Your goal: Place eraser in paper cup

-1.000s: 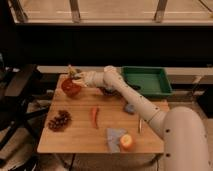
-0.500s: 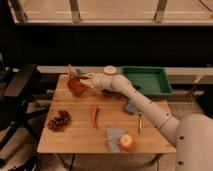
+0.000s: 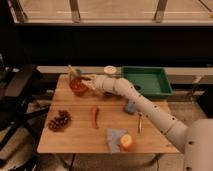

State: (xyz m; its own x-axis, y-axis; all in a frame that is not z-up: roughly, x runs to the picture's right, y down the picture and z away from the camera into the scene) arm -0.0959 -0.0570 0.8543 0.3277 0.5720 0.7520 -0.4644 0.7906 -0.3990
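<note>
The paper cup point(image 3: 111, 71), short and cream-white, stands at the back of the wooden table point(image 3: 75, 137), just left of the green tray. My gripper point(image 3: 87, 82) is at the right rim of a red bowl point(image 3: 77, 86), to the left of the cup and a little nearer than it. The white arm point(image 3: 145, 105) reaches in from the lower right and passes right in front of the cup. I cannot make out the eraser; it may be hidden at the gripper.
A green tray point(image 3: 146, 81) sits at the back right. On the table are dark grapes point(image 3: 59, 120), a red chili point(image 3: 95, 117), a blue cloth point(image 3: 113, 136) with an orange fruit point(image 3: 127, 142), a small blue object point(image 3: 131, 107) and a pen point(image 3: 140, 122). A chair point(image 3: 20, 85) stands at the left.
The gripper has moved right, nearer the paper cup. The red bowl has also moved right; nothing else on the table has moved.
</note>
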